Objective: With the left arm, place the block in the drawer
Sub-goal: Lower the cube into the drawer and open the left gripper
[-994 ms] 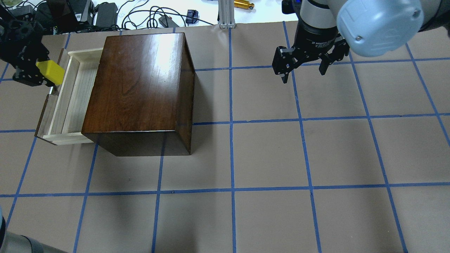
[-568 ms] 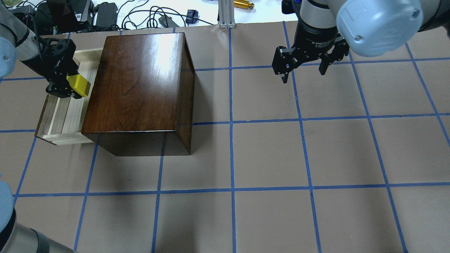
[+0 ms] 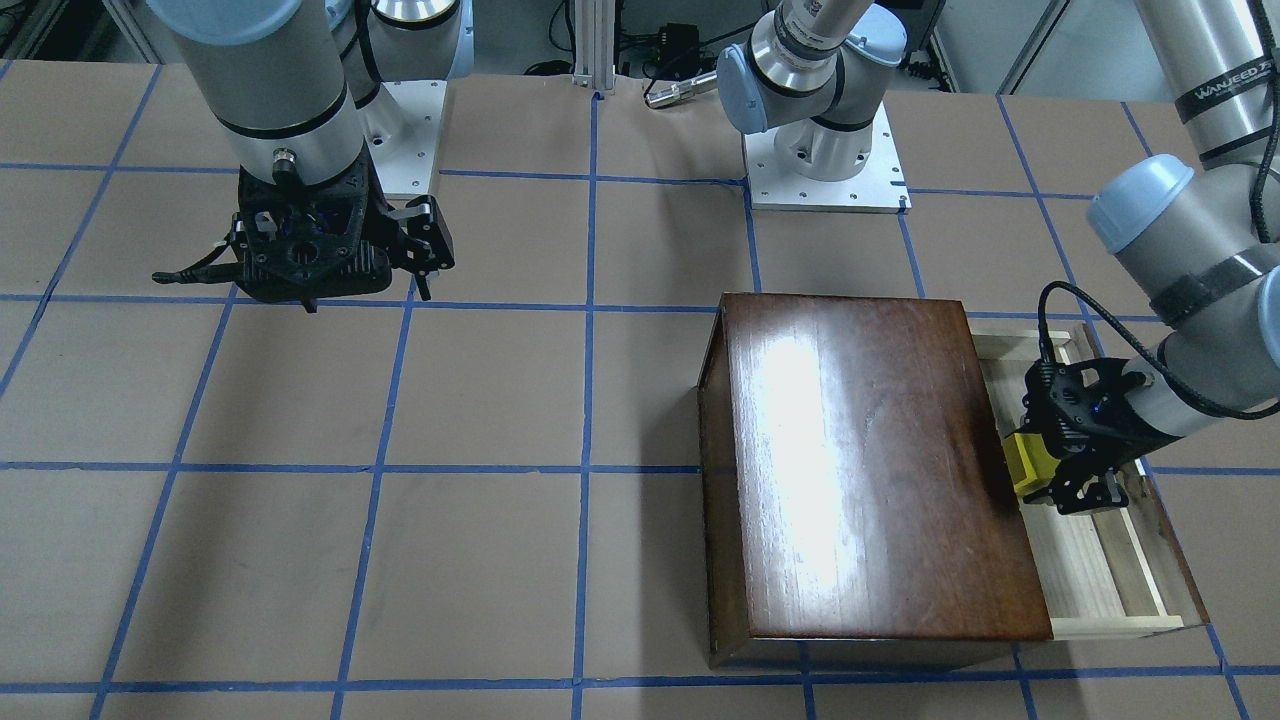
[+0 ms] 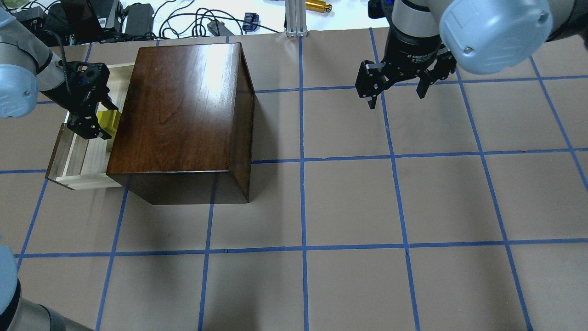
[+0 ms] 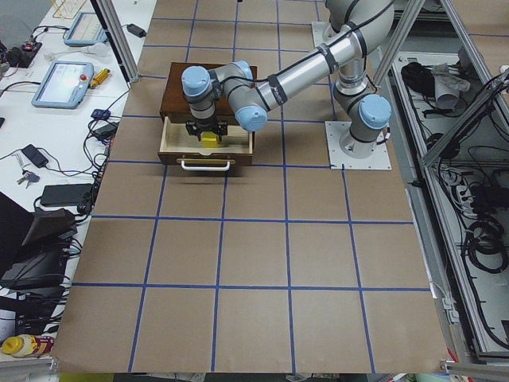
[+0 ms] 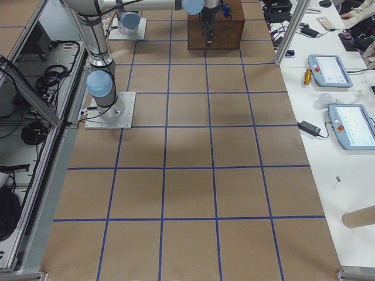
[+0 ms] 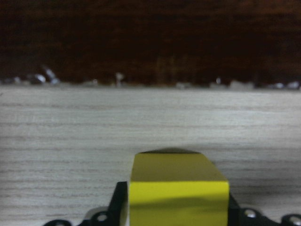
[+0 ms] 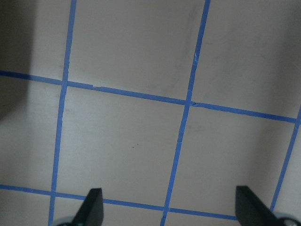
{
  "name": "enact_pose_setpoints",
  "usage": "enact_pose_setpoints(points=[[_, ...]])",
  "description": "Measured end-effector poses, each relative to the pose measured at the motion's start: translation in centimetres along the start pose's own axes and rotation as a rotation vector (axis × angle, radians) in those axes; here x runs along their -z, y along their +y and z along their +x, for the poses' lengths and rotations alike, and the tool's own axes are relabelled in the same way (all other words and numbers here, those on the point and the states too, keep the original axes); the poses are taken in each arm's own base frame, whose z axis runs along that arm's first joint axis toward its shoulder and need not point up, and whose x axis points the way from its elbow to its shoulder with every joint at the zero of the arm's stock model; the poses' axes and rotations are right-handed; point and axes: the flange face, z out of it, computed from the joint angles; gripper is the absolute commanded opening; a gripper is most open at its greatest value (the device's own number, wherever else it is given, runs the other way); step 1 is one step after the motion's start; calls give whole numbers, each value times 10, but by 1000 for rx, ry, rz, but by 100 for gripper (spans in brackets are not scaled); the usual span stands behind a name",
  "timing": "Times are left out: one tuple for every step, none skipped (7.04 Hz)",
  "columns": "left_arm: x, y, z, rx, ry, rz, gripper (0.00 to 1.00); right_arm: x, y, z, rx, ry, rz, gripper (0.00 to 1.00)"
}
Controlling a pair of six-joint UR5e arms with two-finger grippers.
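Observation:
The yellow block (image 4: 109, 118) is between the opening fingers of my left gripper (image 4: 102, 123), low inside the open drawer (image 4: 87, 158), close to the dark-brown box (image 4: 179, 105). In the left wrist view the block (image 7: 178, 193) sits between the black fingers over the pale wood drawer floor (image 7: 141, 122). I cannot tell whether it touches the floor. In the front view the block (image 3: 1028, 462) shows at the box's edge (image 3: 860, 460), with the left gripper (image 3: 1050, 475) opening around it. My right gripper (image 4: 396, 99) is open and empty, hanging over the mat at the far right; its fingers stand wide apart in the right wrist view (image 8: 171, 209).
Cables and power adapters (image 4: 138, 18) lie on the white bench beyond the table's far edge, next to an aluminium post (image 4: 296, 18). The arm base plates (image 3: 825, 170) are bolted at the robot's side of the table. Blue tape lines grid the brown mat.
My left gripper has carried the block from beyond the drawer's front, over the drawer, toward the box and down into it. The right arm has not moved.

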Motion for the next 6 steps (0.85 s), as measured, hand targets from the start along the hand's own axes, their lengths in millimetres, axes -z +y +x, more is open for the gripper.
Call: enact_pose_setpoints(points=[[23, -7, 8, 2, 11, 7, 100, 0, 0, 0, 0, 0, 0, 100], [52, -15, 19, 7, 35, 16, 100, 0, 0, 0, 0, 0, 0, 100], [82, -23, 33, 17, 60, 17, 100, 0, 0, 0, 0, 0, 0, 100], [108, -32, 51, 47, 85, 0, 100, 0, 0, 0, 1, 0, 0, 100], [125, -39, 66, 110, 95, -25, 100, 0, 0, 0, 1, 0, 0, 100], [136, -44, 76, 215, 89, -43, 100, 0, 0, 0, 0, -1, 0, 100]])
